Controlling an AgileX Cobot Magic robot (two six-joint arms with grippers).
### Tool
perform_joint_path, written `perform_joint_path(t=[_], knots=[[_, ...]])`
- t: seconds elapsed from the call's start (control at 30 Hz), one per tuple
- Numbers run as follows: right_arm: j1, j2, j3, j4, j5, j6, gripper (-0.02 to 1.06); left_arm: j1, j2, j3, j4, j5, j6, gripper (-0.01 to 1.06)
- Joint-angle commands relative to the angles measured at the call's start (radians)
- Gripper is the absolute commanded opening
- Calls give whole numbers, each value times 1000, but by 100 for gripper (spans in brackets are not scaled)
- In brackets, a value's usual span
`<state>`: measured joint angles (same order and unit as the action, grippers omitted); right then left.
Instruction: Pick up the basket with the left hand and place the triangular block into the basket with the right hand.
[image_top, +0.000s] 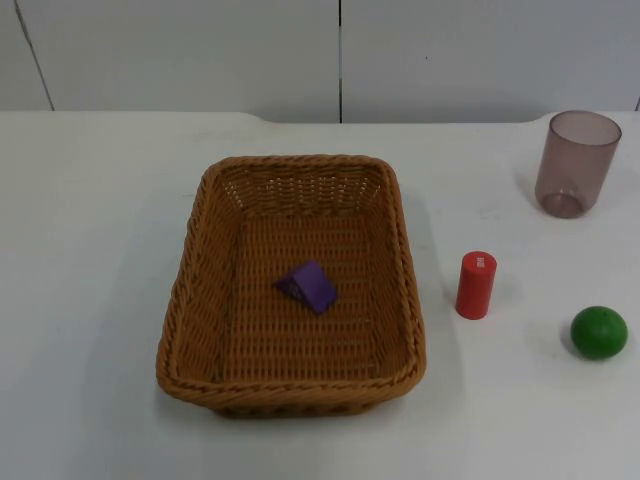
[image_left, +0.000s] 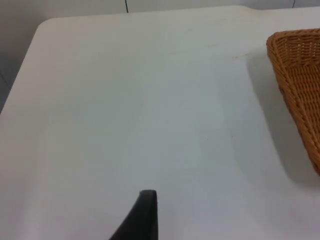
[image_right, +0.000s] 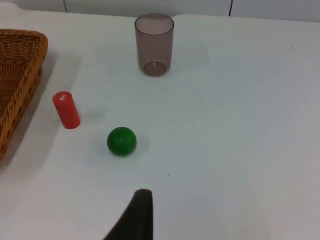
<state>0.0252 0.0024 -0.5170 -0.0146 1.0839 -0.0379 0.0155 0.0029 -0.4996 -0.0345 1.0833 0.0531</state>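
A brown wicker basket (image_top: 290, 392) rests flat on the white table, in the middle of the top view. A purple triangular block (image_top: 309, 286) lies on its woven floor, near the centre. My left gripper (image_left: 146, 216) waits over bare table off the basket's left side, apart from the basket's rim (image_left: 298, 60). My right gripper (image_right: 140, 216) waits over the table to the right of the basket's edge (image_right: 20, 65). It is clear of everything there and holds nothing that I can see.
An upright red cylinder (image_top: 476, 285) (image_right: 66, 109) stands just right of the basket. A green ball (image_top: 599, 332) (image_right: 121, 141) lies further right. A translucent purple-grey cup (image_top: 577, 163) (image_right: 154, 44) stands at the back right. The grey partition wall closes off the far edge.
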Motion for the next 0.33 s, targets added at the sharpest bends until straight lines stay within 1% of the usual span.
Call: perform_joint_path(t=[0.0,0.1,0.3], knots=[[-2,-2,1,0,-6,14,93,-5,-3,5,2,-8,-9,97],[-2,-2,1,33,-6,38,93,-5,-3,5,2,-8,-9,97],[-2,-2,1,39,-6,38,93,-5,-3,5,8,-8,-19,97]])
